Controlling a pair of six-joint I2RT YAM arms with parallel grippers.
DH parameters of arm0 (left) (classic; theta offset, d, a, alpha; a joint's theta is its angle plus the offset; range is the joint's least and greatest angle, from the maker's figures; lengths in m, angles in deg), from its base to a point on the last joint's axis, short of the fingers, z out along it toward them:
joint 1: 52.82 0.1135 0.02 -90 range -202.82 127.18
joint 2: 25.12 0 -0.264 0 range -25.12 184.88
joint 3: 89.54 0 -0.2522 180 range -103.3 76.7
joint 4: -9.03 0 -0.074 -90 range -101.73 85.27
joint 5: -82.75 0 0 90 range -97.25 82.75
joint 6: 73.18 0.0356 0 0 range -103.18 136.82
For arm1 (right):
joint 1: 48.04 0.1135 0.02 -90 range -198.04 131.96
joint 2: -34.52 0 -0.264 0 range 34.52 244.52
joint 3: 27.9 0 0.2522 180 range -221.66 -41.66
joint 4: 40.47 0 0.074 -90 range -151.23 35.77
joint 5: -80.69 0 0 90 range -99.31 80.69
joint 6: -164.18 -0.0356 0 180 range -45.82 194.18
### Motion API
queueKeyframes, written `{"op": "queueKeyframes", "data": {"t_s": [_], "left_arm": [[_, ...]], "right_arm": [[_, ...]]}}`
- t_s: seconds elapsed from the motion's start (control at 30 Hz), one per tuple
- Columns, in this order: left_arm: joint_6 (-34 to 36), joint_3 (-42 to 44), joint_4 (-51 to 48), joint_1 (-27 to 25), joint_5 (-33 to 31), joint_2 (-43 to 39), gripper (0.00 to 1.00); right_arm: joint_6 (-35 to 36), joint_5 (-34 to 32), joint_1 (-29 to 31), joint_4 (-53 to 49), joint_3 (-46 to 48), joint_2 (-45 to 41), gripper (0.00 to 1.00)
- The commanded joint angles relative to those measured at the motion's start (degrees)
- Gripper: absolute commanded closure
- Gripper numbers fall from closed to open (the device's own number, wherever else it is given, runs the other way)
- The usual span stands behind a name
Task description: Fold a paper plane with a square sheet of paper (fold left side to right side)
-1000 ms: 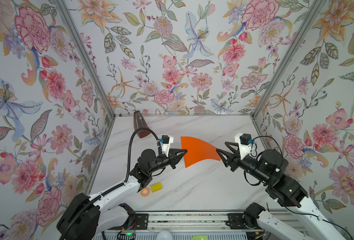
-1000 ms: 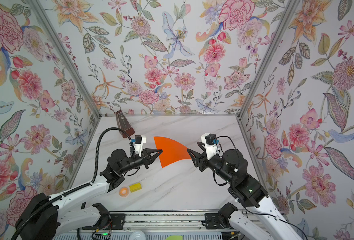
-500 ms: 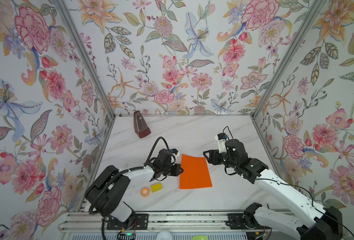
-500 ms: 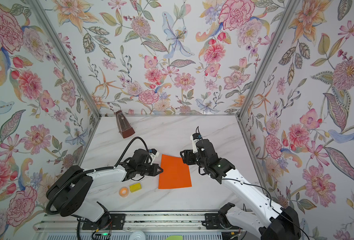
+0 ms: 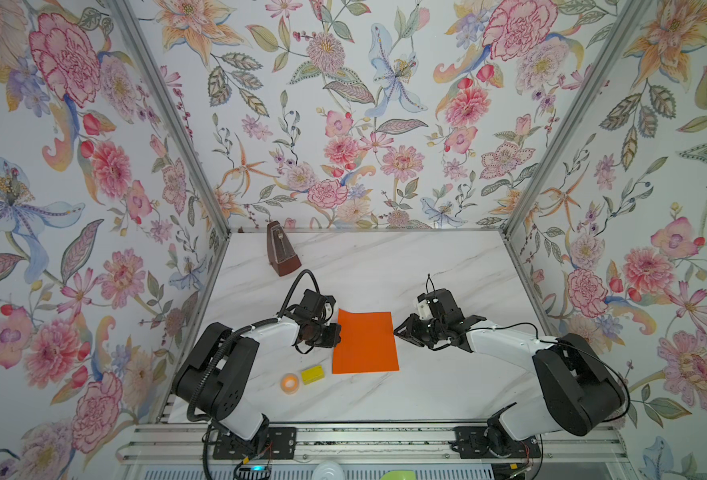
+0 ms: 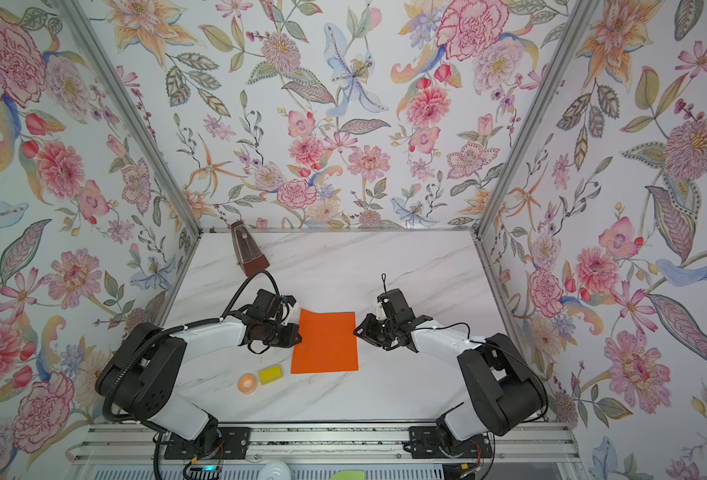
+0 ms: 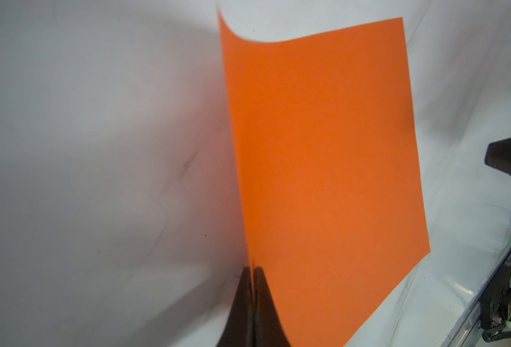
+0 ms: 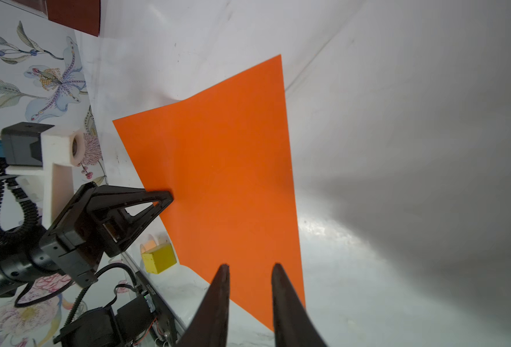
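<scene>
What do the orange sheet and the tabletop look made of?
Orange sheet: thin matte paper, likely; one edge curls up without creasing. Tabletop: white with grey veins, faintly glossy; marble or a marble-look laminate, cannot tell which.

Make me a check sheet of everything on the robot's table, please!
Surface: white marble tabletop, grey veins.
Job's things: bright-orange square sheet of paper, unfolded, left edge lifted a little.
Clutter: small orange tape ring beside small yellow block; brown pyramid metronome at the back.
Hands: left hand shut on the sheet's left edge; right hand open at its right edge.
Cables: black cable loop over the left arm; thin black wire along the right arm.
Surroundings: flowery wallpaper walls; metal rail in front.
</scene>
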Motion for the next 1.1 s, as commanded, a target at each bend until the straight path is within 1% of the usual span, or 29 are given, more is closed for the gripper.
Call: {"op": "queueKeyframes", "data": {"t_s": [0.0,0.13,0.23,0.57,0.77,0.8,0.93,0.97,1.07], "left_arm": [[4.8,-2.4,-5.2,1.1,0.2,-0.2,1.00],[6.8,-3.9,-7.3,1.4,0.3,1.1,1.00],[7.5,-4.7,-8.3,1.4,0.2,2.1,1.00],[7.5,-5.1,-8.6,1.5,0.0,2.1,1.00],[7.0,-5.0,-8.7,1.5,0.7,0.8,1.00],[6.8,-5.0,-8.5,1.5,1.6,0.5,0.99],[5.7,-4.8,-7.3,1.2,7.2,-1.3,0.74],[5.4,-4.8,-7.2,1.1,8.1,-1.3,0.70],[4.6,-4.9,-7.0,-0.1,9.7,-3.9,0.62]], "right_arm": [[-0.7,4.5,0.6,4.4,0.1,3.1,0.80],[-1.0,5.9,0.6,7.4,-0.2,6.2,0.86],[-1.0,6.9,0.7,8.8,-0.8,8.4,0.88],[0.1,7.7,0.6,9.5,-1.9,13.7,0.90],[1.1,6.3,0.6,6.8,-1.6,15.1,0.91],[1.1,6.4,0.6,6.9,-1.5,15.4,0.91],[1.1,6.4,0.9,7.1,-1.4,15.8,0.91],[1.1,6.4,1.0,7.0,-1.4,15.8,0.91],[1.0,6.3,1.1,7.0,-1.5,15.5,0.91]]}}
